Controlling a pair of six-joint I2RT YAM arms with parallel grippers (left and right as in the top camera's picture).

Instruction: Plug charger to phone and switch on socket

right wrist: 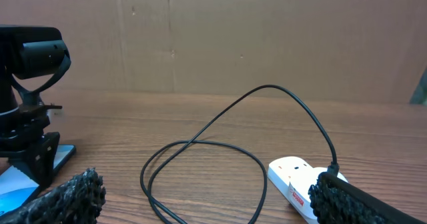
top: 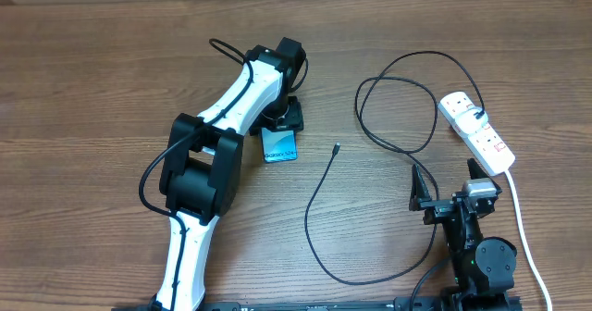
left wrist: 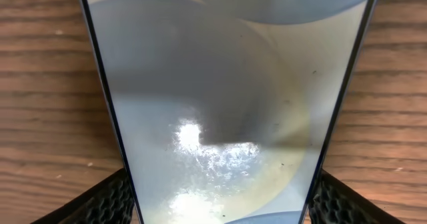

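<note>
Presently: left jaws straddle phone (left wrist: 213, 104) on desk (top: 92, 70), clamp unclear; right jaws wide apart, empty, near socket (top: 477, 131).

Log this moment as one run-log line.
left gripper: astride phone, grip unclear | right gripper: open, empty, near socket | charger: tip loose on table, apart from phone

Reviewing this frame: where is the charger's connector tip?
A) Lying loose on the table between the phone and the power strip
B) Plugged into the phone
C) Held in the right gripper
A: in the overhead view, the charger's connector tip lies on the bare table. It is apart from the phone and well clear of the right gripper.
</note>
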